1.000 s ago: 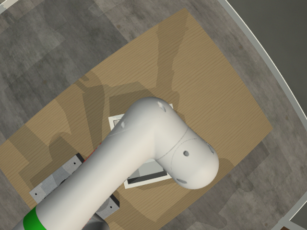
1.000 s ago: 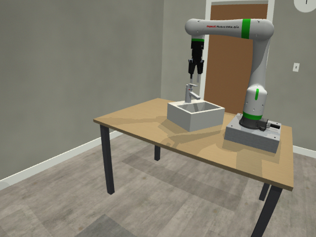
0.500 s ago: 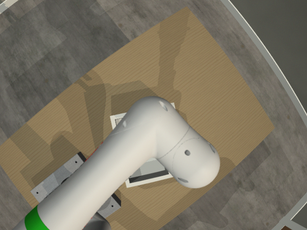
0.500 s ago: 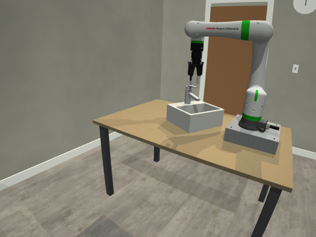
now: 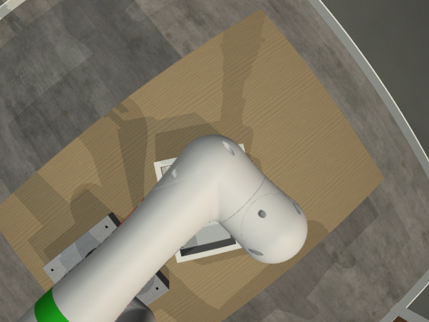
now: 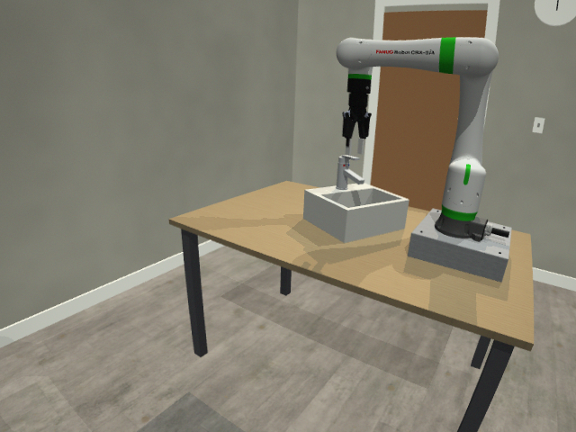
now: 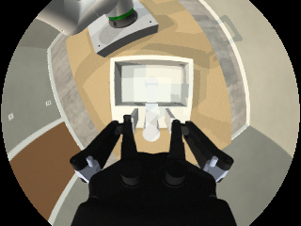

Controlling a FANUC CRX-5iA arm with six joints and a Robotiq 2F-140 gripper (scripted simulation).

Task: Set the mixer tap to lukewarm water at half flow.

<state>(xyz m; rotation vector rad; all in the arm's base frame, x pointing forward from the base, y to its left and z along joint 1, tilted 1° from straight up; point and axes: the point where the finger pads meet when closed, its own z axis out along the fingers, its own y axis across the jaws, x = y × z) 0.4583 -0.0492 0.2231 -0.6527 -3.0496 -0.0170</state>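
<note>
The scene is being viewed from directly overhead by the top camera, though the sink (image 5: 208,247) is being largely hidden by the arm (image 5: 194,204). The table (image 6: 260,223) is being framed from a distance, at standing height, by the exterior view. The sink (image 7: 150,63) is being looked down on by the wrist camera past the gripper (image 7: 150,135), and is apparently being shared by all three views.

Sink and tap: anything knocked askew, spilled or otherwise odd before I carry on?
Nothing stands out. The sink sits flat on the table, the tap stands upright at its back rim, no water shows, and the gripper hangs partly open above the lever, holding nothing.

wood-grain table (image 6: 260,232), shiny metal tap (image 6: 343,174)
</note>
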